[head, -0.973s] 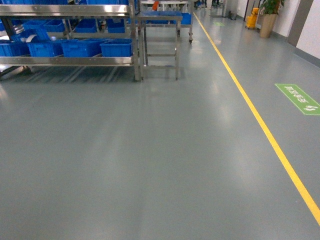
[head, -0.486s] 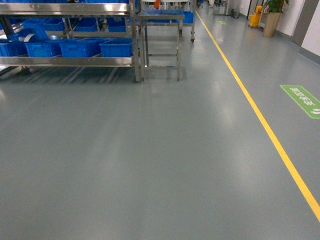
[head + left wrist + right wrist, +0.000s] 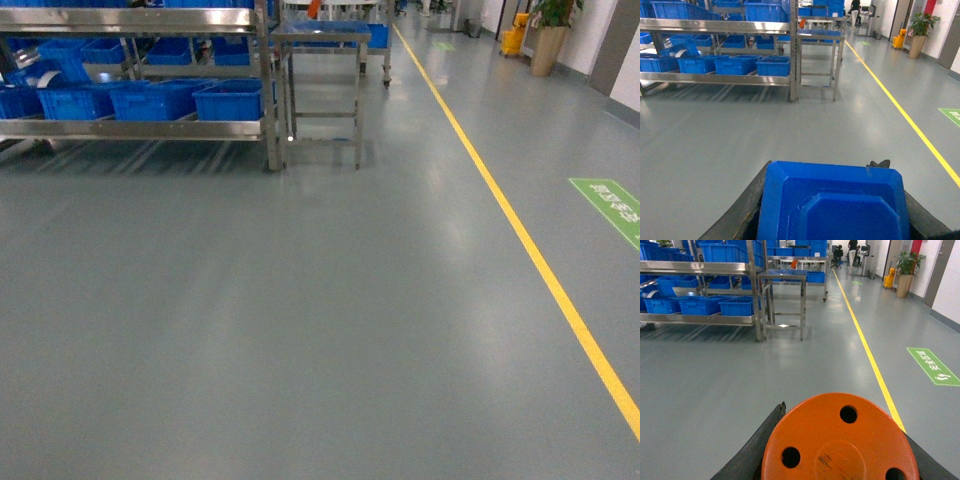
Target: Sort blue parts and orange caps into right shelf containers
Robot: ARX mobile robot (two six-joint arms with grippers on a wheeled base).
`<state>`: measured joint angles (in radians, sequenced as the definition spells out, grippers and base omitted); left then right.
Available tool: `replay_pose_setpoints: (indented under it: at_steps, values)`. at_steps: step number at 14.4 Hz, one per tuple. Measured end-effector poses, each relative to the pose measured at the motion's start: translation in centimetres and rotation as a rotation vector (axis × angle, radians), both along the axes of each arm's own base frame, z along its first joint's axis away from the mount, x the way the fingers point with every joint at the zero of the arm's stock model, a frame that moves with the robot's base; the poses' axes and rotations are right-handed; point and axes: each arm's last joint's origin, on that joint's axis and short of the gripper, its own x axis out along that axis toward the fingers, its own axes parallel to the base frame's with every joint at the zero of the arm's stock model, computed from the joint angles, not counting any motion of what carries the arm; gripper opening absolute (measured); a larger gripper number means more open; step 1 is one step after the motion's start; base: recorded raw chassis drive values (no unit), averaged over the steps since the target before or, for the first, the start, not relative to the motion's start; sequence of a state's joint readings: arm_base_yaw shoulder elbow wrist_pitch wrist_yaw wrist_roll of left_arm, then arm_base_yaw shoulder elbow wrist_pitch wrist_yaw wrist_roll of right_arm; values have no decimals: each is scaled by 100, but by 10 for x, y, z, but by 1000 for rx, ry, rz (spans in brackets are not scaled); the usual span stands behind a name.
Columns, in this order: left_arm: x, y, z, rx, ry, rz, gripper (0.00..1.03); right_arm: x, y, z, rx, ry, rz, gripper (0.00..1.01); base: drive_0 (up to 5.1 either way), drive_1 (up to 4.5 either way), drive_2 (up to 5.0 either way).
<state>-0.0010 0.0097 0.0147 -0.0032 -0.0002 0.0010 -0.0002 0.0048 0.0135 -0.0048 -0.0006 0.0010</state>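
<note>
Blue part (image 3: 832,205) sits clamped in the left gripper, orange cap (image 3: 840,442) in the right gripper, both carried for transport; the shelf (image 3: 140,128) with its blue bins (image 3: 228,100) stands far ahead-left across open floor.

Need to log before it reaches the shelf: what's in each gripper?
Left gripper: closed on a blue part.
Right gripper: closed on an orange cap.

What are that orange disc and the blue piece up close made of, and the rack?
The orange cap looks like moulded matte plastic, with round holes. The blue part looks like glossy plastic with soft highlights. The shelf seems stainless steel: bright and mirror-like.
</note>
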Motion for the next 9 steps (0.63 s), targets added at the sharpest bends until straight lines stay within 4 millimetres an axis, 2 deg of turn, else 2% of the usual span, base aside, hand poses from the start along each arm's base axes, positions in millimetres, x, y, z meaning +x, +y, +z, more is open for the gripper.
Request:
replay_pose_setpoints:
  at_steps: [9]
  values:
    - [0,0,0,0,4,0,44,0,0,0,0,2,0,44,-3,426,-431]
